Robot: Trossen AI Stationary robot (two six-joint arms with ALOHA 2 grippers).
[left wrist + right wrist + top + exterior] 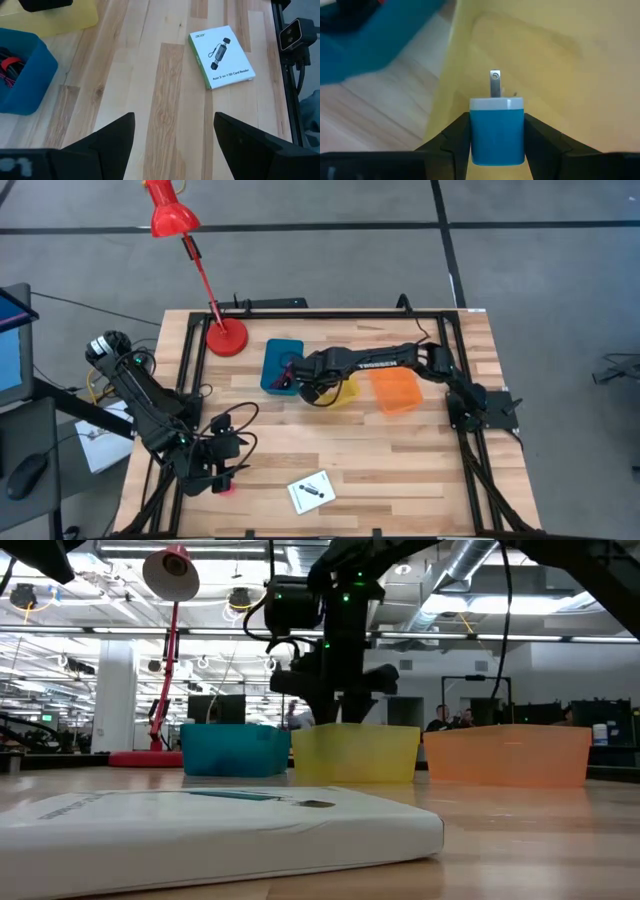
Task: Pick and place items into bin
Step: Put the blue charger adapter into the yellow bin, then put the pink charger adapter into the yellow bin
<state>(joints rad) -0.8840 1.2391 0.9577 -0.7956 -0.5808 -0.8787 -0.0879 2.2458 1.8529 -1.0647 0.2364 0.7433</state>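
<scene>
Blue charger (496, 129) sat clenched in my right end effector (496, 132) above the yellow bin (530, 55); I judged centering before release wise. Left end effector (172, 145) waited, released.

Blue plug block (497, 130) prong up over yellow bin (530, 60), white card (311, 492) flat on table

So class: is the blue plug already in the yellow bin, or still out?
Out: the right gripper grips the blue plug above the yellow bin.
</scene>
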